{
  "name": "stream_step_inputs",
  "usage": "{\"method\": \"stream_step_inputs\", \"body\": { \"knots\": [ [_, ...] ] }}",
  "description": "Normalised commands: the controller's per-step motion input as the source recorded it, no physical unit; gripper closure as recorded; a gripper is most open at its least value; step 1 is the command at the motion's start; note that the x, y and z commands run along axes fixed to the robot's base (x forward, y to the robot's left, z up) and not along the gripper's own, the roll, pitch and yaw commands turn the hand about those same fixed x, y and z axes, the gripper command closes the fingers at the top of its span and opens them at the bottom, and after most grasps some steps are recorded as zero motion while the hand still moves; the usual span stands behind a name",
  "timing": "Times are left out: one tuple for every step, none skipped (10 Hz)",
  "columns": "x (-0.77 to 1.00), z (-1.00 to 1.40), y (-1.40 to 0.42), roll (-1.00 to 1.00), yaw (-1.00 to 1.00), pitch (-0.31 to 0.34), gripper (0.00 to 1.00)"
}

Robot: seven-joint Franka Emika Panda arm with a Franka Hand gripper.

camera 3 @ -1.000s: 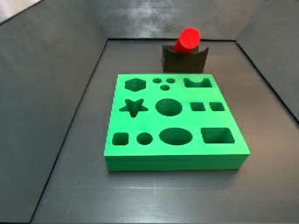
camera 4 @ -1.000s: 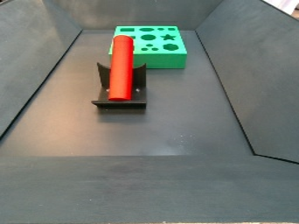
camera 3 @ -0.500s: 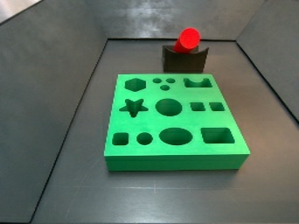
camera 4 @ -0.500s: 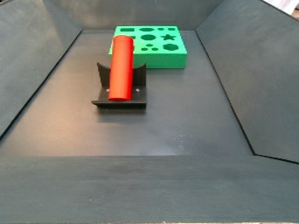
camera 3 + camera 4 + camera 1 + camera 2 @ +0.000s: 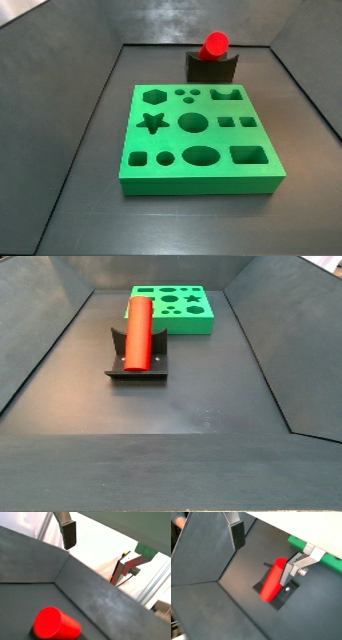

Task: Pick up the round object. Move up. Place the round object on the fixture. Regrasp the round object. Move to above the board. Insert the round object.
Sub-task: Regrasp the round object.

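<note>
Both side views are showing me the round object (image 5: pixel 214 44) (image 5: pixel 138 331) lying in the curved notch on top of the fixture (image 5: pixel 213 68) (image 5: pixel 136 364). In a side view I am seeing the peg end-on, its red face pointing toward the camera above the dark block. In a side view I am seeing it lengthwise, overhanging the fixture at one end, with that end reaching toward the board (image 5: pixel 175 309). The board (image 5: pixel 201 140) is lying flat on the dark floor (image 5: pixel 80 200) just beside the fixture, and all of its cut-outs are standing empty.

I am finding no arm in either side view. The gripper (image 5: pixel 264 545) is appearing only in both wrist views, held above the floor and well clear of the peg. In a wrist view I am reading one finger (image 5: pixel 236 532) as a dark pad on a silver plate and the opposite finger (image 5: pixel 298 567) as a bright silver plate; the two are standing far apart with nothing between them, so the jaws are spread wide and carrying nothing. The round object (image 5: pixel 273 585) is resting on the fixture (image 5: pixel 282 598) below the gap. In a wrist view the gripper (image 5: pixel 100 552) is again showing separated fingers, with the peg's round end (image 5: pixel 56 625) low in the frame.
</note>
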Motion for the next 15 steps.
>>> {"method": "stream_step_inputs", "body": {
  "knots": [
    [0.1,-0.01,-0.05,0.58,0.14,0.166,0.0],
    [0.1,0.0,-0.05,0.34,0.17,0.143,0.0],
    [0.08,0.0,-0.03,0.2,0.2,0.105,0.0],
    [0.08,0.0,-0.04,0.16,0.2,0.071,0.0],
    [0.03,-1.0,0.05,0.1,0.17,0.089,0.0],
    [0.03,-1.0,0.05,0.09,0.17,0.06,0.0],
    [0.04,-1.0,0.04,0.07,0.16,0.014,0.0],
    [0.05,-1.0,0.04,0.07,0.15,-0.028,0.0],
    [0.07,-1.0,0.04,0.07,0.13,-0.069,0.0],
    [0.07,-1.0,0.04,0.08,0.1,-0.087,0.0],
    [0.08,-1.0,0.03,0.08,0.07,-0.101,0.0],
    [0.1,-1.0,0.03,0.08,0.04,-0.1,0.0],
    [0.11,-1.0,0.02,0.08,0.01,-0.091,0.0],
    [0.12,-0.95,0.02,0.08,0.0,-0.078,0.0],
    [0.1,-0.73,0.01,0.08,-0.02,-0.052,0.0]
  ]
}}
